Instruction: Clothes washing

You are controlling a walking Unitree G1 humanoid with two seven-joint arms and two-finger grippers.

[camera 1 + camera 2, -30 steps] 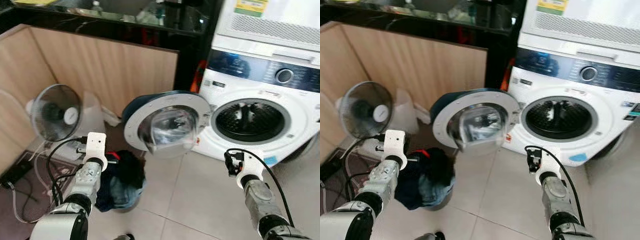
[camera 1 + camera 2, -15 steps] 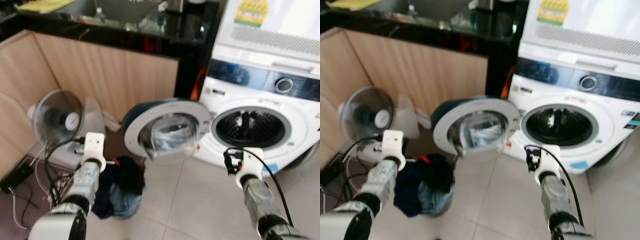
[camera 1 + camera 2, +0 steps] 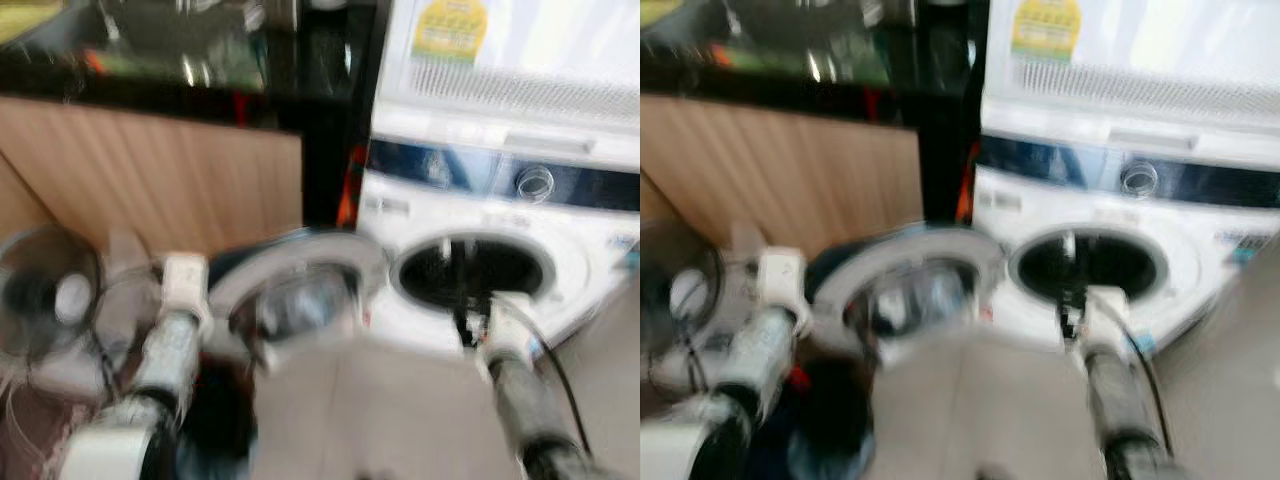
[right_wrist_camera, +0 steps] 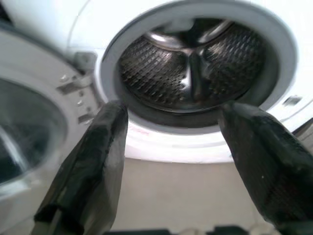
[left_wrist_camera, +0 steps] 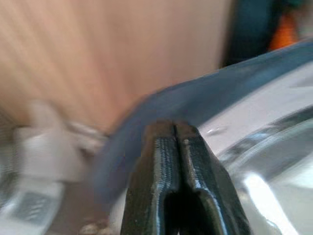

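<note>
The white front-loading washing machine [image 3: 480, 200] stands at the right, its round door [image 3: 300, 290] swung open to the left. The empty steel drum [image 4: 195, 68] shows through the opening. My right gripper [image 4: 171, 117] is open and held low in front of the drum mouth, apart from it. My left gripper [image 5: 174, 129] is shut on nothing, its tips close to the door's grey rim [image 5: 205, 103]. A dark heap of clothes [image 3: 215, 425] lies low on the left under the door, blurred.
A wooden cabinet front [image 3: 150, 170] under a black counter runs along the left. A floor fan [image 3: 45, 295] stands by it. A second white appliance [image 3: 520, 50] sits on top of the washer. Tiled floor [image 3: 400, 400] lies before the machine.
The whole picture has shifted and blurred, so the camera has moved; the washer now sits further left and looks nearer. Both arms have moved too.
</note>
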